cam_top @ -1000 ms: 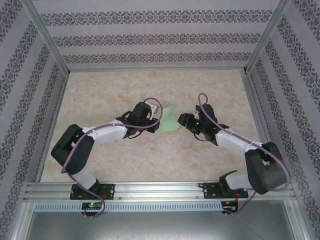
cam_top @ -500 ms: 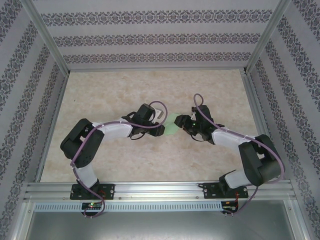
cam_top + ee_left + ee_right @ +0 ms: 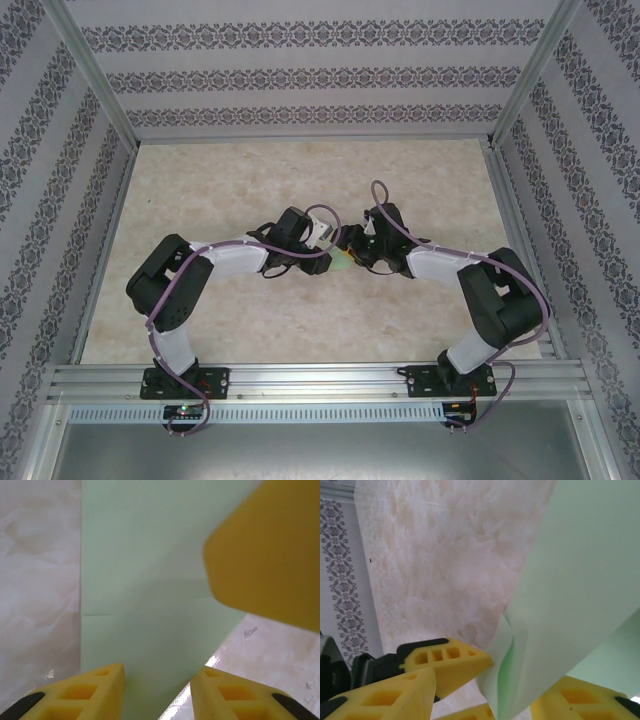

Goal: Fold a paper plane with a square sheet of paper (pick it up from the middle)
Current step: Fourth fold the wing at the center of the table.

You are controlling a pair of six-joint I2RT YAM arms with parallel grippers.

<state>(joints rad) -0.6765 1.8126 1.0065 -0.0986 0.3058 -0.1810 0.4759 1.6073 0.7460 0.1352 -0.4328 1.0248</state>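
The square sheet of paper [image 3: 150,580] is pale green and folded to a wedge with a crease across it. In the left wrist view it lies on the table with its narrow end between my left gripper's [image 3: 157,672] open fingers. One yellow finger [image 3: 265,550] of the right gripper hangs over its far right part. In the right wrist view the paper [image 3: 580,580] rises with a curled edge between the parted fingers of my right gripper [image 3: 482,692]; a left finger [image 3: 450,660] sits just behind. From above, the left gripper [image 3: 328,258] and right gripper [image 3: 352,252] meet over a sliver of paper [image 3: 343,264].
The beige marbled table [image 3: 250,180] lies inside patterned walls, with metal posts at the corners and an aluminium rail [image 3: 320,380] along the near edge. Both forearms and their purple cables cross the middle of the table.
My right gripper has moved left until it meets the left gripper over the paper. The left jaws have opened. The grippers now cover most of the paper seen from above.
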